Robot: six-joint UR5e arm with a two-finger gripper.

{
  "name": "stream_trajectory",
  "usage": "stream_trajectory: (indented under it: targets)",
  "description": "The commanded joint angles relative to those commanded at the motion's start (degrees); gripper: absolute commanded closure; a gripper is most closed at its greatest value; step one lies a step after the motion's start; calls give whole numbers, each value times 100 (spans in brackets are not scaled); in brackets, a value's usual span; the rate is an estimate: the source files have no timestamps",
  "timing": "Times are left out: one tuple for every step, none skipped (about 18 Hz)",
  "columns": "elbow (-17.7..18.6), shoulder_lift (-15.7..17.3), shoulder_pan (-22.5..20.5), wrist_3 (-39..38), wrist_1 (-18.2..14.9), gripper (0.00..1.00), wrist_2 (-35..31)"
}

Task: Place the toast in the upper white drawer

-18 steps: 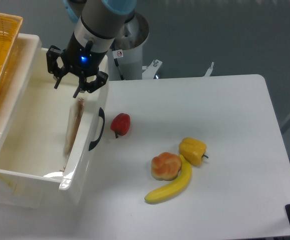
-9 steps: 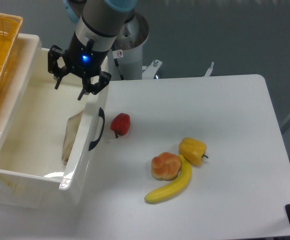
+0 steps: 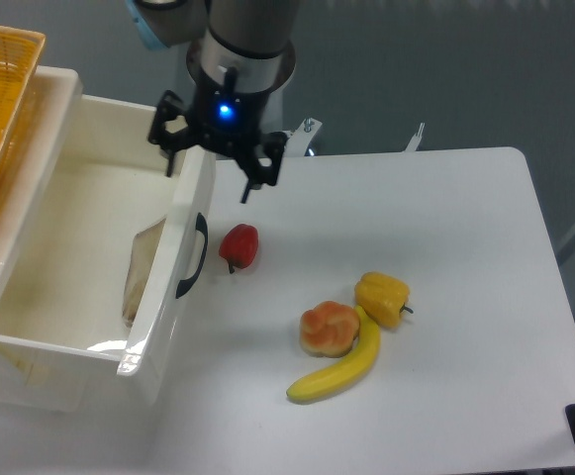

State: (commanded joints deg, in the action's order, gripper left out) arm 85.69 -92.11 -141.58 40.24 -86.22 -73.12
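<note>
Basically done: the toast (image 3: 144,269) sits inside the upper white drawer (image 3: 79,247), leaning on edge against the inner face of the front wall, right behind the black handle (image 3: 194,255). It looks propped there, not lying flat, likely because it went in close to that wall and the wall caught it.

Gripper (image 3: 211,169) is empty, fingers spread apart, nothing between them. It hangs above the far end of the drawer's front wall, straddling the line between drawer and table (image 3: 445,247), well clear of the toast. One finger is over the drawer side, the other over the tabletop.

Drawer is open, so the placement reads as complete. Only remaining concern, as a judgement: the slice stands fairly upright, so it could tip over if the drawer gets pushed shut.

Other stuff is out of the way on the table: red pepper (image 3: 239,245) just beside the handle, bun (image 3: 329,330), yellow pepper (image 3: 382,298) and banana (image 3: 341,363) clustered further out. Yellow basket (image 3: 0,89) sits at the drawer's far-left corner.
</note>
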Motion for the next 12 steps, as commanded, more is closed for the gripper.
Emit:
stream_trajectory:
  targets:
    - [0,-9,-88,114,-9,0,-44]
    - [0,-18,-158,237,-9,0,-79]
    - [-9,-18,-220,421,0,0,-140]
    - [-9,-35,-264,675,0,0,-211]
    - [-9,-53,-291,930,0,0,-316]
    - [-9,-62,-308,1150,0,0,-482]
    - [0,-70,-326,1361,0,0,-640]
    - [-17,-123,-352,1555,35,0,-773]
    - [-9,-210,-370,1713,148,0,-913]
    - [0,-263,-370,1767,263,0,-1062]
    - [-9,-333,-370,1768,351,0,-1221]
    - [0,-378,-361,1768,430,0,-1396]
